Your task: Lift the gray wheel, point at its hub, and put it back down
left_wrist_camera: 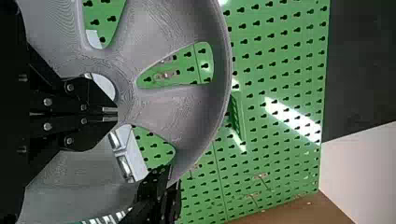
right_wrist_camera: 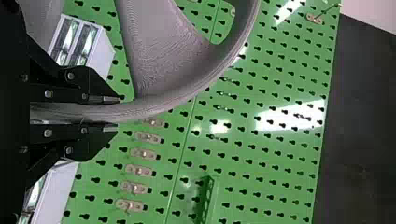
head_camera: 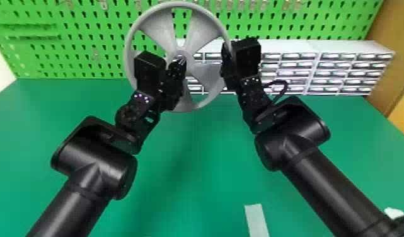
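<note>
**Left arm and right arm in front, gray wheel aloft just beyond them**

From where I'm standing, the wheel hangs upright above the green table, its face turned to the robot. It is a handsome, plain thing: matte gray all over, with a smooth round rim and broad, fan-like spokes that narrow towards the middle. Rounded openings sit between the spokes, and fine, closely spaced lines run over the surface like grain. At the center there's a ring-shaped hub around a round hole.

The right gripper has the rim at the wheel's right side pinched between its fingers, one inside the rim, one outside. The left gripper is in front of the wheel's middle, fingers drawn close together with nothing gripped, tips aimed at the hub. Whether they actually touch it, I can't tell.

Behind the wheel stands a green pegboard, its keyhole slots showing through the openings. White drawer units reach from behind the wheel out to its right, with a brown panel farther right still. On the table, nearer the robot than the wheel and a little to its right, lies a pale strip.
</note>
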### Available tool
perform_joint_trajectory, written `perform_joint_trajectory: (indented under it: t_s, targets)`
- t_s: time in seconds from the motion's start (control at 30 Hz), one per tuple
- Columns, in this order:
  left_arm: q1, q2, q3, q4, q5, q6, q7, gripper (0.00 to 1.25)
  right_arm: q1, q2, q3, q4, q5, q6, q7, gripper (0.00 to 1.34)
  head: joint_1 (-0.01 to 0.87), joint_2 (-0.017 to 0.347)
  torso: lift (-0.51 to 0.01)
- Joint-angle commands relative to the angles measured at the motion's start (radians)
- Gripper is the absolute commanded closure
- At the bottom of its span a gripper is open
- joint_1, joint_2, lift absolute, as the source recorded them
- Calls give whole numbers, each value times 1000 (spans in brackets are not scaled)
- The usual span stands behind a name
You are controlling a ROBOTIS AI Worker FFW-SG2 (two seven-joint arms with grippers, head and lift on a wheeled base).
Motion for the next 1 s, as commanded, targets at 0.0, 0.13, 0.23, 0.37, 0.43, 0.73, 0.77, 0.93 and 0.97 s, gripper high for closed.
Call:
perform_joint_trajectory:
  t_s: [0.0,0.13,0.23,0.37,0.43,0.73,0.77,0.93,0.97]
  targets:
    - [-2,0,0,0,0,0,0,1225,0,0,-1,0,0,1,1,1325,692,48,-88]
    - [-2,0,0,0,0,0,0,1225,0,-1,-1,0,-1,1,1,1325,692,48,-88]
    - [-2,0,-2,0,0,0,0,1225,0,-1,-1,0,0,1,1,1326,692,48,-88]
    - [-3,0,-5,0,0,0,0,1225,0,-1,-1,0,0,2,1,1326,692,48,-88]
    - [-3,0,-6,0,3,0,0,1225,0,-1,-1,0,-1,2,1,1326,692,48,-88]
    - [17,0,-11,-41,14,-8,-21,1225,-3,2,-12,0,2,5,1,1325,692,48,-88]
    - [21,0,-9,-52,16,-8,-25,1225,-5,2,-13,0,2,7,1,1325,692,48,-88]
    - [69,0,14,-127,20,14,-48,1225,-8,3,-29,0,8,11,1,1326,692,48,-88]
    - [77,2,20,-141,20,18,-52,1225,-8,3,-33,0,8,13,1,1325,692,48,-88]
